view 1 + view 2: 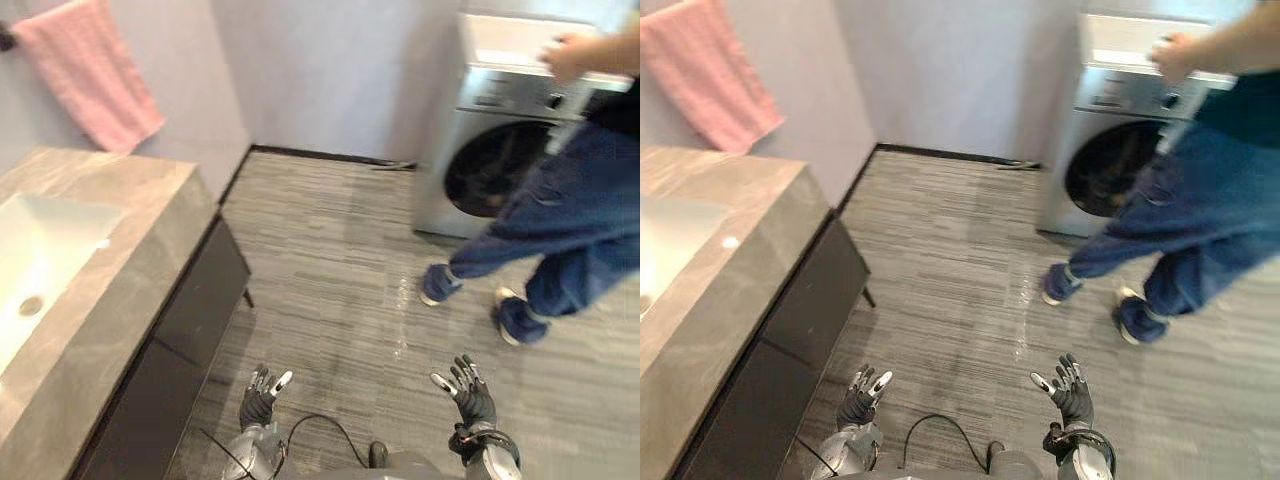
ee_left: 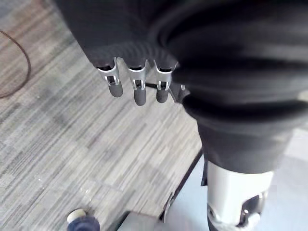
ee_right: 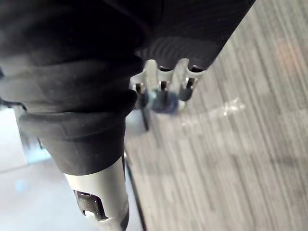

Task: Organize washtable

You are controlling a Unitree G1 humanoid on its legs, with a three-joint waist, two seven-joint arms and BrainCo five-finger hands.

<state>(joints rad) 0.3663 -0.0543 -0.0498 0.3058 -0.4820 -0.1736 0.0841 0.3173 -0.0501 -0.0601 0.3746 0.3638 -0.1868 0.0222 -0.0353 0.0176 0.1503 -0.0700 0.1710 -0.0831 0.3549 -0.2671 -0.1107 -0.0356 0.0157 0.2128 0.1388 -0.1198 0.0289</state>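
Both hands hang low over the floor at the near edge of the eye views. Left hand: fingers straight and relaxed, open and holding nothing. Right hand: fingers likewise extended and slack, nothing held.

Washtable: located at the robot's left, well apart from both hands. Its top is grey veined stone with a straight front edge. A white rectangular basin is set into it, with a round drain. A dark cabinet sits under the top.

Floor: grey striped planks, with open room between the cabinet front and a silver washing machine at the far right. A person in blue jeans and blue shoes stands beside the machine, one hand on its top.

A pink towel hangs on the grey wall above the washtable.
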